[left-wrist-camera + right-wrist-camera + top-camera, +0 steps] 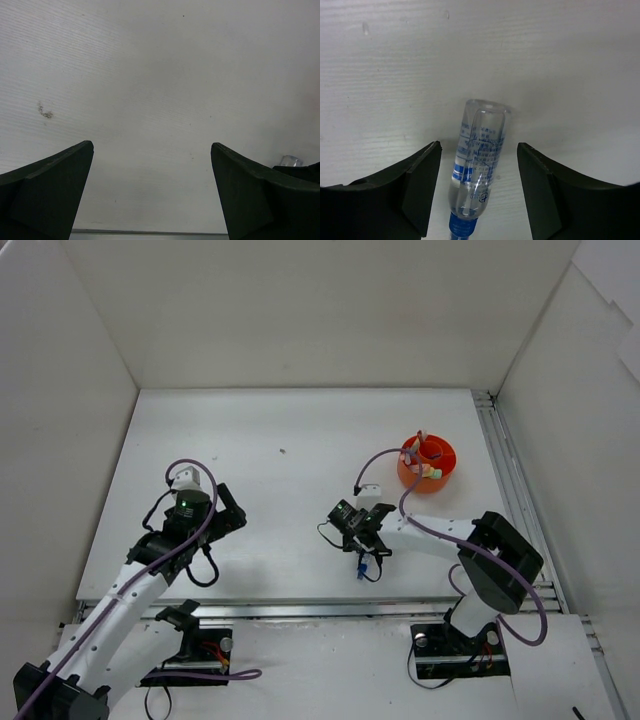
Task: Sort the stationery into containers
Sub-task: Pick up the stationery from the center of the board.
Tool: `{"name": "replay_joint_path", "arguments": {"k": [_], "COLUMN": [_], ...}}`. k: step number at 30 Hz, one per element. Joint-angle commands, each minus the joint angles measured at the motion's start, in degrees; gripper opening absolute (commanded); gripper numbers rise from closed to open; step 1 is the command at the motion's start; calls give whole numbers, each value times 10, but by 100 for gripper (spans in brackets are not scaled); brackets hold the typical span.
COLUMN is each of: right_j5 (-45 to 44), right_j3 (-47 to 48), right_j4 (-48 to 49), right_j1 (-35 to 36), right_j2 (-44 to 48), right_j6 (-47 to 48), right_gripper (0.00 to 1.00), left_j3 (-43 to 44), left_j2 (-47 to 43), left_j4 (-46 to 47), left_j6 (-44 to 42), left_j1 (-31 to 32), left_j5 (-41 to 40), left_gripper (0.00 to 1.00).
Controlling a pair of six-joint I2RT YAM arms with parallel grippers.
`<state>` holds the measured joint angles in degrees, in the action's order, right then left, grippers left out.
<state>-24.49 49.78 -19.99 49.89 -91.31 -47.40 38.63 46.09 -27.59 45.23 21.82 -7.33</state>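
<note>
A clear tube with a blue cap (pixel 479 160) lies flat on the white table, its cap toward the camera. My right gripper (pixel 479 150) is open, one finger on each side of the tube, not touching it. In the top view the right gripper (pixel 366 550) sits low over the table's near middle, with the blue cap (pixel 361 571) showing just below it. The orange cup (pixel 427 463) stands at the back right and holds several pens and markers. My left gripper (pixel 228 510) is open and empty over bare table at the left; its fingers (pixel 60 185) show nothing between them.
White walls enclose the table on three sides. A metal rail (pixel 505 470) runs along the right edge and another (pixel 300 608) along the near edge. A small dark smudge (pixel 45 112) marks the table ahead of the left gripper.
</note>
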Motion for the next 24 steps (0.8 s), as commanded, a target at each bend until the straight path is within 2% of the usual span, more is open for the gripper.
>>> {"name": "replay_joint_path", "arguments": {"k": [1,3,7,10,11,12,13,14,16,18,23,24], "right_j5": [51,51,44,48,72,102,205,263,324,338,323,320], "right_j3": [-16,-25,-10,6,11,15,19,22,58,76,94,94], "right_j4": [6,11,45,104,121,138,180,193,186,166,160,159], "right_j1": [2,4,2,3,-1,-4,-21,-26,-38,-42,-52,-52], "right_j2": [10,12,-2,-17,-21,-26,-33,-38,-62,-87,-121,-125], "right_j6": [15,21,91,226,302,334,411,445,498,519,500,499], "right_gripper": [58,42,22,14,13,13,12,13,20,22,27,41], "left_j3": [6,5,6,8,10,10,14,14,15,15,10,11], "left_j2": [7,9,15,18,18,19,19,19,17,12,-6,-8], "left_j4": [19,24,24,21,20,18,18,17,13,7,-4,-4], "left_j6": [6,7,7,6,6,5,5,3,5,6,10,10], "left_j1": [3,3,3,3,3,3,3,3,3,3,3,3], "left_j5": [-6,-6,-6,-10,-12,-13,-13,-13,-14,-17,-29,-30], "left_gripper": [100,100,100,100,100,100,100,100,100,100,100,100]}}
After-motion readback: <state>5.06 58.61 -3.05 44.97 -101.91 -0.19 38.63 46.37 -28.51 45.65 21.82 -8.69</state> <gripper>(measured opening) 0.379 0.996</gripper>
